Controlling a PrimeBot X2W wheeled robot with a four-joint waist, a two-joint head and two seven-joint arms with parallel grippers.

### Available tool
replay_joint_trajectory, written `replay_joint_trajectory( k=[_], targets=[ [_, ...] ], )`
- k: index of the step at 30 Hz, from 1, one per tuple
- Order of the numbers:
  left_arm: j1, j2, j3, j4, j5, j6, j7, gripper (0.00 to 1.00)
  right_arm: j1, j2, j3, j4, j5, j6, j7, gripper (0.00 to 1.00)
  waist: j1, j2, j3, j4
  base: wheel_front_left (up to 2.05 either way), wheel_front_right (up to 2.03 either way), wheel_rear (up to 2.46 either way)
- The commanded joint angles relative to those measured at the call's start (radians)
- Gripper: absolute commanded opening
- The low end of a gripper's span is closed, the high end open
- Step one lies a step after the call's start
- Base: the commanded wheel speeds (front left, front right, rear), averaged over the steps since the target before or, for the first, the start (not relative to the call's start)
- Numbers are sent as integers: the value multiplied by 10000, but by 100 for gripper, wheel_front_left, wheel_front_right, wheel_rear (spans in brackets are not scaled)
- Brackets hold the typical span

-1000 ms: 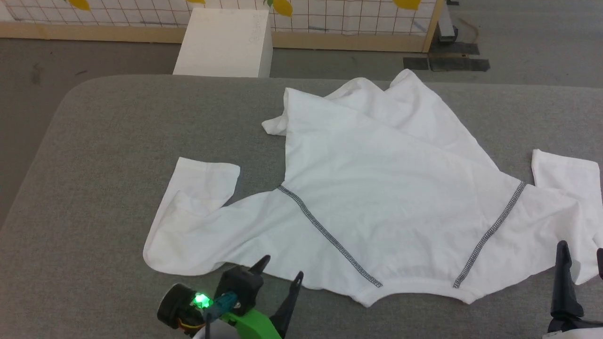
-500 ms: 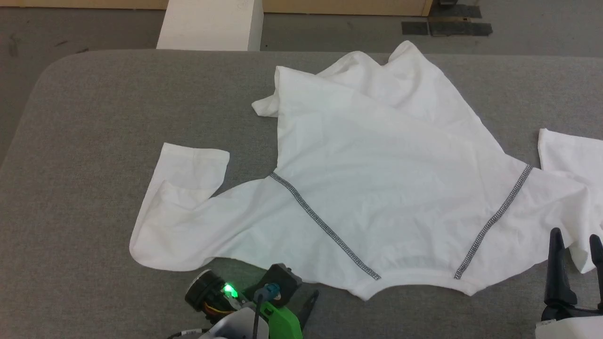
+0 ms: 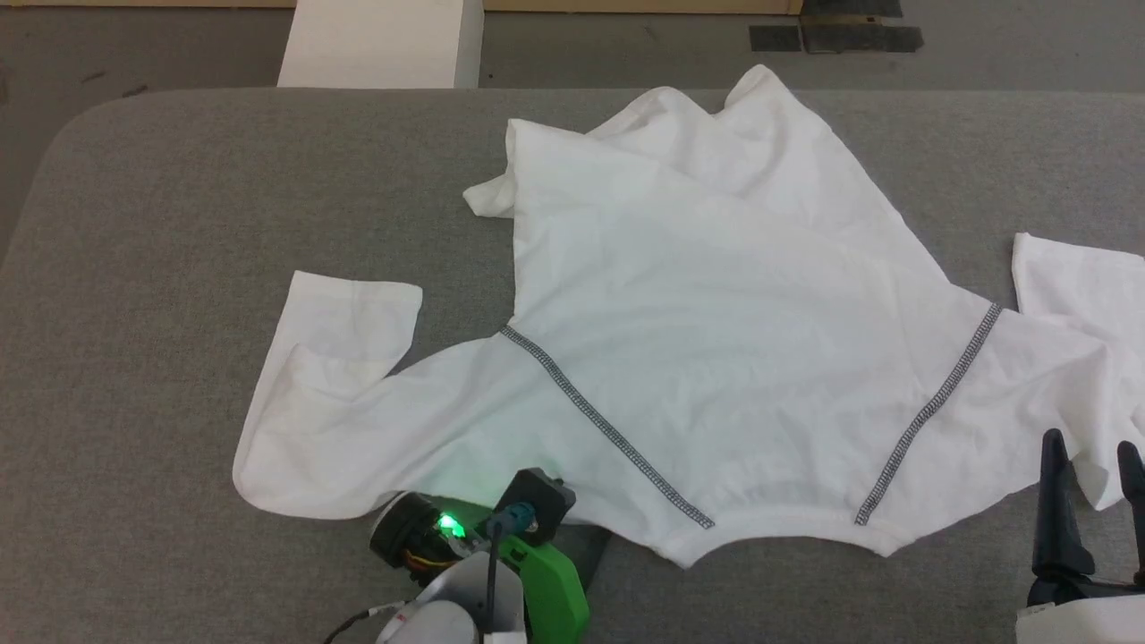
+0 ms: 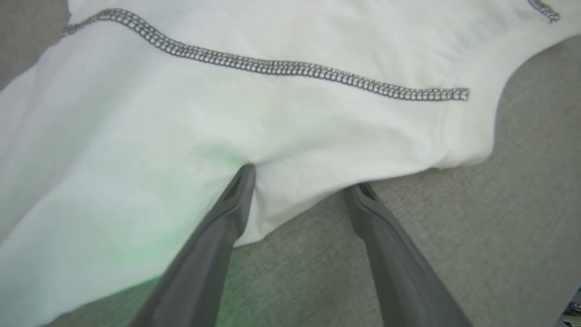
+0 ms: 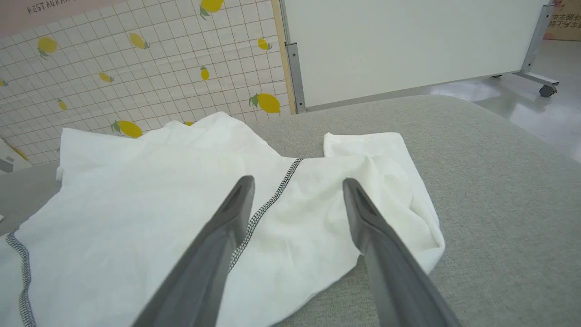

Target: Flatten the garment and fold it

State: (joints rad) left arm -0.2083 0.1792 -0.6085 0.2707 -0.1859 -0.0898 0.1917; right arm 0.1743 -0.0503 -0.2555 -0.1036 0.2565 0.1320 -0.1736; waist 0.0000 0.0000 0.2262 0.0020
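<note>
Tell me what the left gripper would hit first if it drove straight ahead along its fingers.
The garment: the open left gripper points at its near edge, one fingertip apparently on the fabric, the other by the edge over the grey table. Depth is unclear.

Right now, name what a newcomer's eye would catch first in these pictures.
The rumpled white T-shirt sprawls across the grey table, its two grey zigzag seams running diagonally to the near hem. At that hem the left pincer stands open beside a glowing green light, one finger on the cloth. The right pincer is open by the bunched sleeve on the robot's right.
</note>
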Motion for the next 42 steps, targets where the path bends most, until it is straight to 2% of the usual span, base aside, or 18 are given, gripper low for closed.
replay_joint_trajectory(
  k=[1,2,3,9,15,21,27,32,36,42],
  targets=[
    [-66,0,34,451,-235,16,94,100,-182,1,35,-16,-19,-13,61,100,0,0,-33,-17,0,0,0],
    [-65,-69,52,599,-388,-22,76,10,-190,1,43,-17,-20,-13,80,100,0,0,-44,-25,0,0,0],
    [-51,-127,56,700,-532,-61,73,0,-197,1,45,-18,-20,-13,88,100,0,0,-49,-32,0,0,0],
    [-25,-319,388,813,-1160,-108,-655,0,-181,1,21,-11,17,-13,105,100,0,0,-105,13,0,0,0],
    [484,-293,1185,47,-2021,-33,-1615,0,-193,1,44,69,66,-13,105,100,0,0,-285,87,0,0,0],
    [1689,216,1909,-1405,-2689,186,-2002,0,-50,1,57,96,66,-13,185,100,0,0,-534,194,0,0,0],
    [2734,554,2653,-2756,-3196,649,-2199,0,106,1,316,164,119,-13,734,100,0,0,-626,338,0,0,0],
    [2943,639,2730,-3363,-3287,802,-2062,0,108,1,1076,32,-221,-13,2498,100,0,0,-557,414,0,0,0],
    [2803,567,2609,-3550,-3294,785,-2000,0,-175,-29,1661,-300,-837,-13,4624,100,0,0,-423,396,0,0,0],
    [2511,478,2419,-3616,-3220,746,-1963,0,-870,-719,2159,-412,-1183,-13,7313,100,0,0,-133,421,0,0,0]
  ],
)
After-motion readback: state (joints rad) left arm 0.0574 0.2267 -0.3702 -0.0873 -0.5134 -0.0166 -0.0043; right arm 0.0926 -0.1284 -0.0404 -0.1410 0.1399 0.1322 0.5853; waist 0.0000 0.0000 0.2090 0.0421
